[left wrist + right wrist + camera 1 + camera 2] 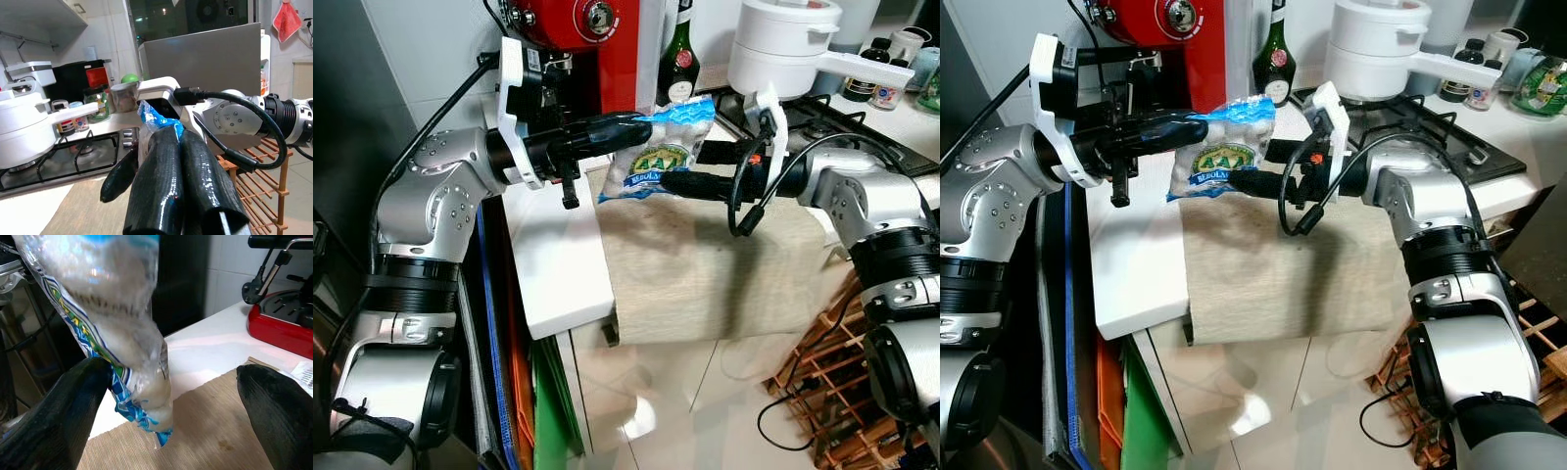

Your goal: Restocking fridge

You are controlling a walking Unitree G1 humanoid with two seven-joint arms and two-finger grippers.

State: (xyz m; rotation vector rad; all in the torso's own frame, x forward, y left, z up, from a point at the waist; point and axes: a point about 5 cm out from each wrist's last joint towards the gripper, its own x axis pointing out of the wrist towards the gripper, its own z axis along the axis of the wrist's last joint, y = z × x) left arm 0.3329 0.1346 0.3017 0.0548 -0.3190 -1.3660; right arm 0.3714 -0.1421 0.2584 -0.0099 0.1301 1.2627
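A: Held aloft over the mat (705, 264), a soft bag (664, 152); clear film, white lumps inside, blue crimped top; sags and folds, so likely light and floppy, slick on the film.

B: Pinched by the left gripper (631, 125) at the blue top edge, fingers pressed tight together on it; seen the same way along the left wrist view, blue crimp (159, 120) poking out past the closed fingers (161, 181).

A: And the right gripper (680, 183)?

B: Spread wide, one finger (58, 411) just touching the bag's lower side, the other (279, 406) well apart; nothing clamped; bag bottom (146, 416) hanging between them.

A: Best hold, as a guess: the crimped seam, stiffest part; squeezing the belly risks crushing the contents or letting the film slide.

B: Support from below with the right seems wise; weight swings otherwise.

A: Room around?

B: Tight at 12 o'clock: red machine (573, 39), bottle (677, 54), white pot (783, 44) on the hob (842, 113); counter edge (563, 328) at 6, floor below it; wooden rack (842, 392) at 4 o'clock; dark panel at 9.

A: Open way, then: up and back toward 6, clear of the pot handle (871, 67).
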